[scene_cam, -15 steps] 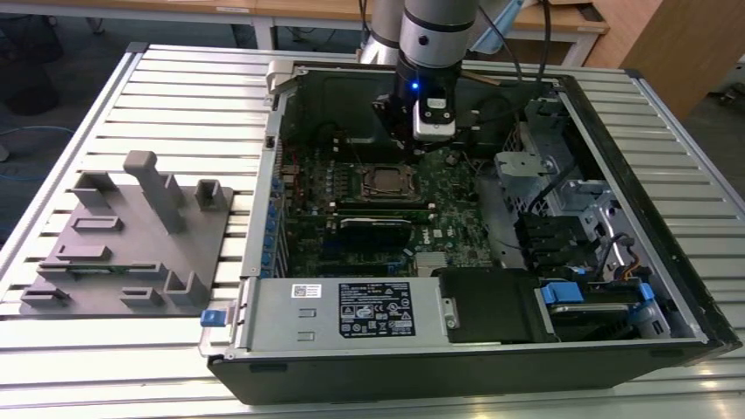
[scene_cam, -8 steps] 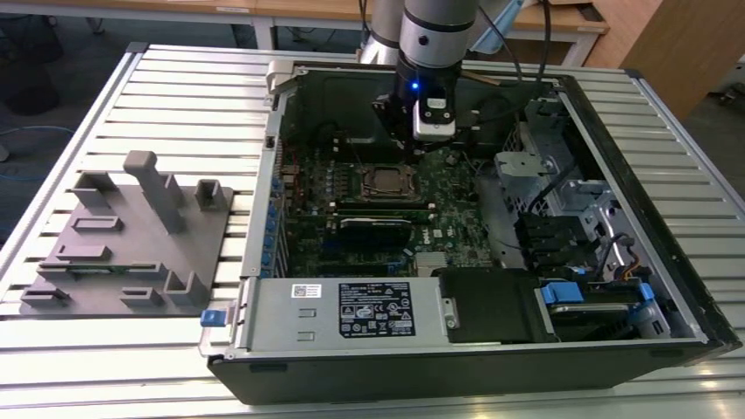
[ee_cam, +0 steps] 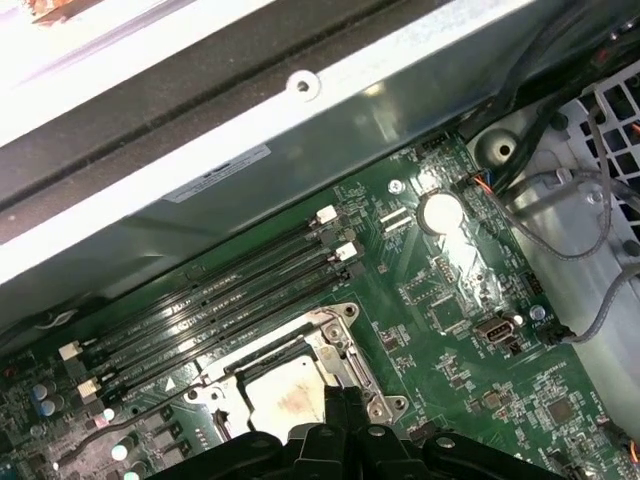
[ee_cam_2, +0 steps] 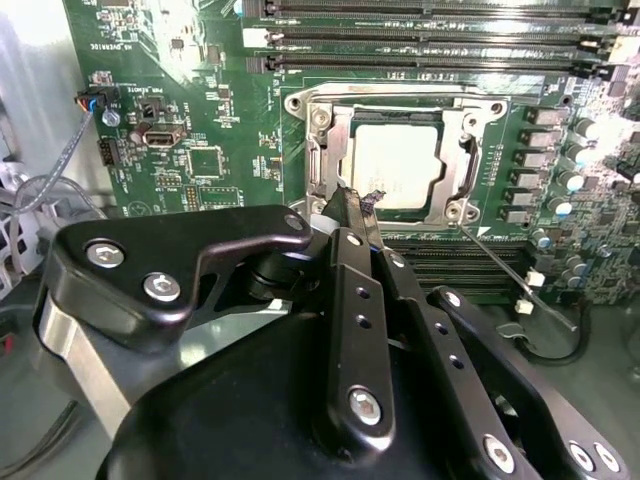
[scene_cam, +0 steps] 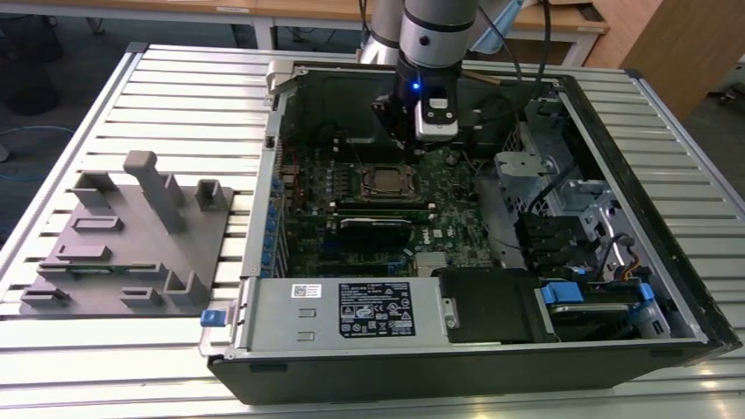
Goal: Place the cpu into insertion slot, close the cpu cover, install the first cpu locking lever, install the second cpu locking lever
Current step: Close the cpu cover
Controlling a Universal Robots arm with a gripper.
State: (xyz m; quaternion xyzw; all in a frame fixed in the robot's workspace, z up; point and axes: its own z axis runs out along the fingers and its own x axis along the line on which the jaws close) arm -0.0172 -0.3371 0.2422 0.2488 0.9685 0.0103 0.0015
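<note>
The cpu point(ee_cam_2: 395, 165), a small flat square chip with a dull silver-grey metal top, is probably light and rigid but fragile. Its underside contacts and the socket beneath would not tolerate scraping or a tilted push. Any hold belongs on its bare outer edges, never pressing hard on the face.

It lies flat inside the insertion slot point(ee_cam_2: 400, 96), a square dark socket with a silvery metal rim set into the green circuit board point(ee_cam_2: 200, 60). The cpu cover point(ee_cam_2: 328, 150), a thin silvery metal frame plate with a square window, appears to lie down over the chip, with the metal top showing through the window. As thin sheet on a hinge, it would likely bend if forced and is best moved at its free edge.

A thin wire locking lever point(ee_cam_2: 510, 272) slants out from one corner of the socket and seems unlatched. It looks springy and slick, easiest to catch near its bent end.

The black end effector point(ee_cam_2: 352, 197) is clenched, its fingers brought together with no chip between them. In the second wrist view its tips sit at the socket's rim, near a corner, beside the chip rather than over its centre.

In the exterior view the arm reaches down into the open black computer case point(scene_cam: 349, 384), which stands on the slatted metal worktop point(scene_cam: 174, 87).
</note>
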